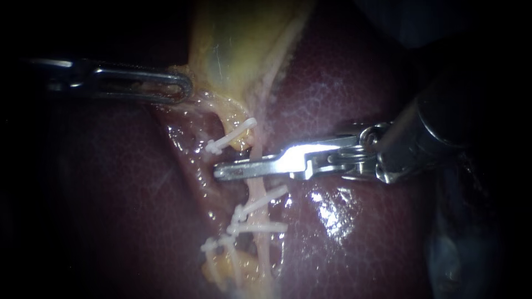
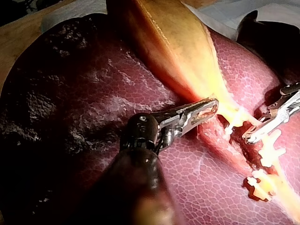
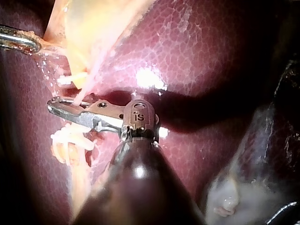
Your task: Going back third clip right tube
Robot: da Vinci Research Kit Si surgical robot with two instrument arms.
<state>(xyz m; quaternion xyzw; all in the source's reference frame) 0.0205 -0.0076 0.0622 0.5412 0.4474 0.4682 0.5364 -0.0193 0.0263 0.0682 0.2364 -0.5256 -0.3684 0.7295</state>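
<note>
Back your right instrument (image 1: pixel 221 170) off the right tube (image 1: pixel 256 191) — straight out.
Left instrument (image 1: pixel 185 88) grips gallbladder (image 1: pixel 233 50); right's state I can't tell — don't snag clips (image 1: pixel 260 227).

Left instrument (image 1: pixel 184 88) slotted silver; right instrument (image 1: pixel 220 172) silver, dark shaft

A dark red liver (image 1: pixel 354 94) with a wet, finely mottled surface is seen in every view. A yellow gallbladder (image 1: pixel 233 44) is laid upon it. Beyond the liver's edge, a wooden desk (image 2: pixel 18 42) and a white cloth (image 2: pixel 234 18) are shown. A pale, blurred lump (image 3: pixel 229 201) is seen beside the liver.
</note>
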